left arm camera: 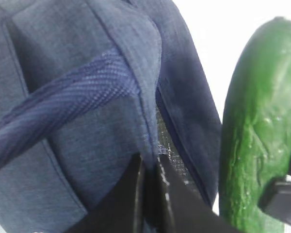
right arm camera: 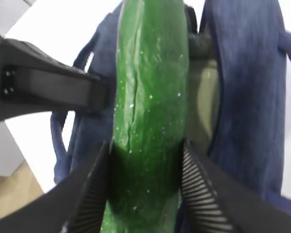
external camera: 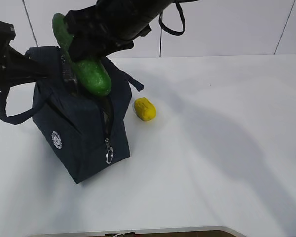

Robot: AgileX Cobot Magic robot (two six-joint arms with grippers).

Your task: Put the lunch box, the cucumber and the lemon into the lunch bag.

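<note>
Now, with your right pincer [right arm camera: 145,184] clamping the cucumber [external camera: 89,74] and your left pincer [left arm camera: 150,194] pinching the lunch bag [external camera: 81,138] rim, be lowering the tip straight into the opening.

cucumber [external camera: 84,66] above lunch bag [external camera: 79,133] opening | lemon [external camera: 145,109] on table [external camera: 227,148], right of bag

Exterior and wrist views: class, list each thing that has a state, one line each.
lunch bag: upright, unzipped, rim pinched
cucumber: gripped, tilted above the bag's opening
lemon: lying on table beside bag
left gripper: shut on bag fabric
right gripper: clamped around cucumber
</note>
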